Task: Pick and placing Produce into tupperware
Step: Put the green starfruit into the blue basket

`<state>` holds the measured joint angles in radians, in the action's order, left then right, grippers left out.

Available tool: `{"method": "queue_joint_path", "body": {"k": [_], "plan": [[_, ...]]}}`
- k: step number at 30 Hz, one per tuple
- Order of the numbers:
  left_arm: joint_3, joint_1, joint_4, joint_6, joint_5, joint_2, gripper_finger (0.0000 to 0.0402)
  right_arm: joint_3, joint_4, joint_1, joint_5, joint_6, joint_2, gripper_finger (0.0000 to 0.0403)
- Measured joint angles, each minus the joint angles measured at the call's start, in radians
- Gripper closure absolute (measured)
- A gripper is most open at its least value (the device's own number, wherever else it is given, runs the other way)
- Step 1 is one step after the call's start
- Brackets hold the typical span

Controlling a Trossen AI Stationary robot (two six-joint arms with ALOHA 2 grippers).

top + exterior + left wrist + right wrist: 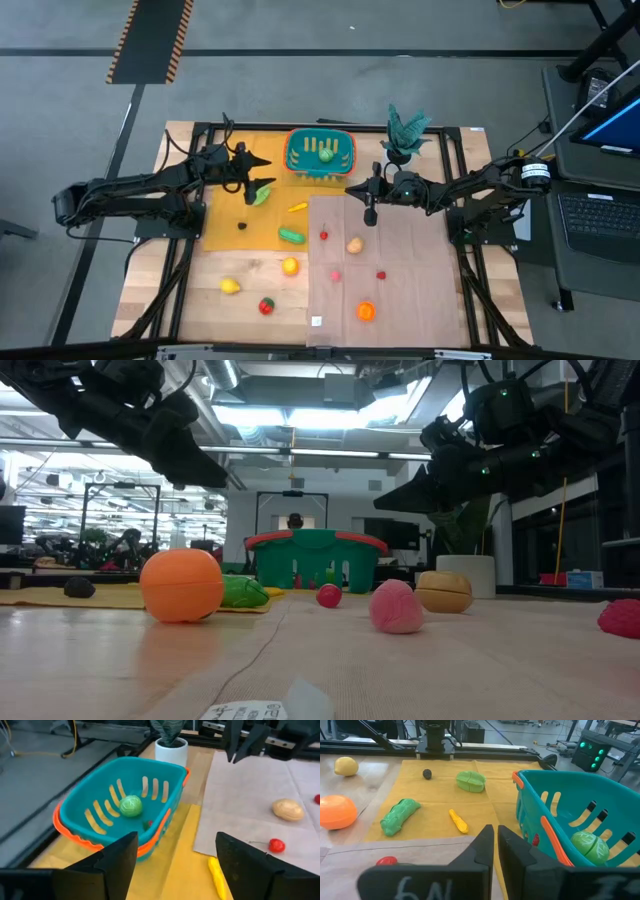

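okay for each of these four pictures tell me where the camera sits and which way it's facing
High: overhead, looking straight down; both arms, basket.
Low: tabletop height, facing the room; both arms overhead, orange ball at left.
Left wrist: on the left arm, facing the basket; open left gripper below.
Right wrist: on the right arm, facing the yellow mat; shut right gripper.
Shared: all show the basket.

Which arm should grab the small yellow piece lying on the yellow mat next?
Probably left: the left gripper is open, empty, and hovers over the mat near the yellow piece. The right gripper is shut.

Grey floor (pixel 300 25), bright ceiling lights (pixel 300 410)
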<state>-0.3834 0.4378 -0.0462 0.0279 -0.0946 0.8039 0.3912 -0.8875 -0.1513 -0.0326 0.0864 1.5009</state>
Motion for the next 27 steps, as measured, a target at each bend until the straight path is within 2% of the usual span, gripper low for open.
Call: {"method": "queue_joint_path", "body": {"k": [3,9,15,19,27], "plan": [[-0.031,-0.029,0.087,-0.044,0.05,0.0,0.0144,0.0,0.0,0.0,0.0,0.0,0.0,0.0375],[-0.116,-0.144,0.326,-0.192,0.31,0.001,0.0148,0.0,0.005,0.0,0.0,-0.003,0.0,0.0375],[-0.167,-0.286,0.462,-0.391,0.468,0.037,0.0149,0.0,0.027,0.0,0.0,0.0,0.0,0.0375],[-0.215,-0.367,0.567,-0.503,0.524,0.095,0.0149,0.0,0.047,0.0,0.0,0.0,0.0,0.0375],[-0.394,-0.455,0.823,-0.708,0.559,0.272,0.0149,0.0,0.052,0.0,0.0,0.0,0.0,0.0375]]}}
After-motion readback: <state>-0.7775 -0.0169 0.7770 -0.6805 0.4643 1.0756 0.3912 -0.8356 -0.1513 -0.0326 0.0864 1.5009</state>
